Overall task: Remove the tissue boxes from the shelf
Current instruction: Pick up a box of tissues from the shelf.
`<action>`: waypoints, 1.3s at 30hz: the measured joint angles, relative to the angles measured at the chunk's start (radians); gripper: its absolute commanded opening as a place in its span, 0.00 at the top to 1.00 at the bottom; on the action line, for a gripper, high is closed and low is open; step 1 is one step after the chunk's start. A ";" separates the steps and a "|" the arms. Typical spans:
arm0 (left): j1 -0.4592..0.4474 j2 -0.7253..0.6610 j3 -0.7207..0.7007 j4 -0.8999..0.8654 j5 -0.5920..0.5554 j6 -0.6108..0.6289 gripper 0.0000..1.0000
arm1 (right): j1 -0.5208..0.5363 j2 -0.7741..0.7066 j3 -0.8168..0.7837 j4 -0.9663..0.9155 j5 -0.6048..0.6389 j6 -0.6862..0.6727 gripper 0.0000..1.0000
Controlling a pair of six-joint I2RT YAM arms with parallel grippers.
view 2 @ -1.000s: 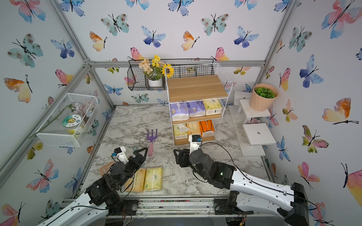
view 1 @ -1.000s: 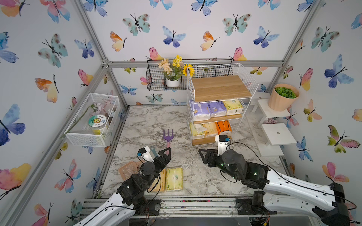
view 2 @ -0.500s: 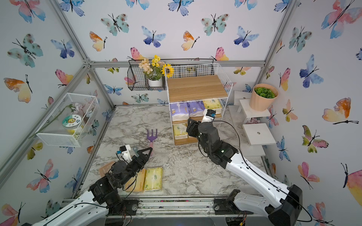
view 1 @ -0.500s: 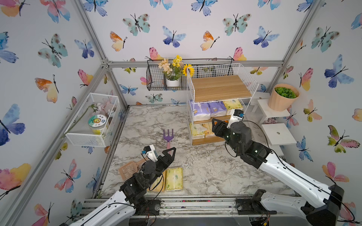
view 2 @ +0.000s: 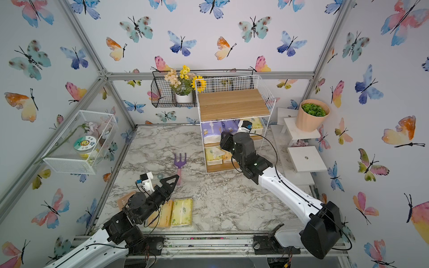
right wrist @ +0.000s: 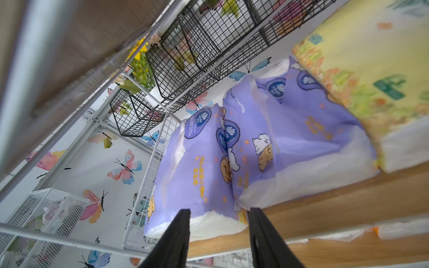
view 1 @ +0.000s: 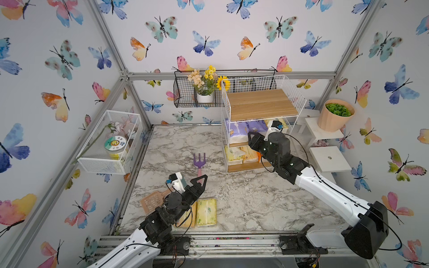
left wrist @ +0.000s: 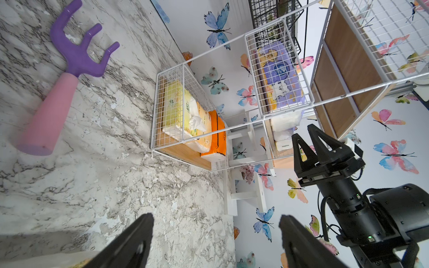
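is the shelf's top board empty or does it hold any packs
Empty. The top board shows bare wood in both top views; packs sit only on the two tiers below.

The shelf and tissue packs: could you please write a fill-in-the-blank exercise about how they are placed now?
The two packs in front of the right gripper are ___.
The bright orange pack lies on the ___ tier of the shelf.
On the table, ___ packs lie near the left gripper.
The rake has a purple head and a ___ handle.
Missing words: purple; bottom; two; pink.
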 measured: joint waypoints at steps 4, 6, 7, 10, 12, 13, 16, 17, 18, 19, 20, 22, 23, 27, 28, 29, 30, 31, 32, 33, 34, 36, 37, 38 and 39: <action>0.000 -0.002 0.000 0.000 0.000 -0.001 0.11 | -0.002 0.013 0.002 0.013 -0.029 0.003 0.58; 0.000 -0.002 0.000 0.000 0.000 -0.001 0.11 | -0.005 0.021 0.011 0.013 -0.039 0.004 0.61; 0.000 -0.002 0.000 0.000 0.000 -0.001 0.11 | -0.008 0.027 0.016 0.017 -0.043 0.005 0.63; 0.000 -0.002 0.000 0.000 0.000 -0.001 0.11 | -0.017 0.037 0.019 0.027 -0.051 0.009 0.65; 0.000 -0.002 0.000 0.000 0.000 -0.001 0.11 | -0.020 0.045 0.019 0.027 -0.056 0.010 0.67; 0.000 -0.002 0.000 0.000 0.000 -0.001 0.11 | -0.021 0.050 0.020 0.028 -0.058 0.010 0.68; 0.000 -0.002 0.000 0.000 0.000 -0.001 0.11 | -0.027 0.058 0.020 0.031 -0.066 0.011 0.73; 0.000 -0.002 0.000 0.000 0.000 -0.001 0.11 | -0.030 0.060 0.020 0.033 -0.069 0.010 0.75; 0.000 -0.002 0.000 0.001 0.000 -0.002 0.11 | -0.031 0.060 0.020 0.034 -0.072 0.011 0.77; 0.000 -0.002 0.000 0.001 0.000 -0.002 0.11 | -0.032 0.060 0.020 0.034 -0.077 0.011 0.80; 0.000 -0.001 0.000 0.002 0.000 -0.002 0.11 | -0.032 0.060 0.020 0.034 -0.080 0.011 0.83; 0.000 0.003 0.000 0.005 0.000 -0.002 0.11 | -0.033 0.060 0.020 0.035 -0.083 0.013 0.88; 0.000 0.006 0.000 0.008 0.001 -0.002 0.11 | -0.033 0.060 0.020 0.034 -0.085 0.013 0.91; 0.000 0.042 0.001 0.045 0.005 0.000 0.10 | -0.033 0.058 0.020 0.034 -0.091 0.011 0.98; 0.000 0.054 0.003 0.054 0.008 0.000 0.09 | -0.033 0.055 0.020 0.033 -0.094 0.012 0.98; 0.000 0.074 0.006 0.071 0.018 0.000 0.07 | -0.033 0.051 0.020 0.031 -0.097 0.011 0.98; 0.000 0.095 0.012 0.088 0.029 0.003 0.06 | -0.033 0.046 0.019 0.028 -0.100 0.012 0.98; 0.000 0.109 0.019 0.102 0.039 0.006 0.05 | -0.033 0.036 0.016 0.027 -0.104 0.011 0.98; 0.000 0.139 0.032 0.134 0.055 0.008 0.04 | -0.033 0.024 0.012 0.023 -0.108 0.012 0.98; 0.000 0.160 0.041 0.158 0.068 0.009 0.03 | -0.033 0.012 0.007 0.020 -0.111 0.012 0.98; 0.000 0.189 0.055 0.190 0.084 0.011 0.02 | -0.033 -0.006 -0.001 0.020 -0.116 0.012 0.98; 0.000 0.237 0.076 0.243 0.103 0.016 0.01 | -0.033 -0.040 -0.019 0.024 -0.128 0.014 0.98; 0.000 0.264 0.090 0.274 0.116 0.017 0.01 | -0.033 -0.058 -0.030 0.024 -0.134 0.015 0.98; 0.000 0.288 0.103 0.301 0.123 0.018 0.01 | -0.033 -0.074 -0.042 0.025 -0.141 0.017 0.98; 0.000 0.319 0.122 0.330 0.132 0.019 0.01 | -0.033 -0.085 -0.051 0.027 -0.146 0.018 0.98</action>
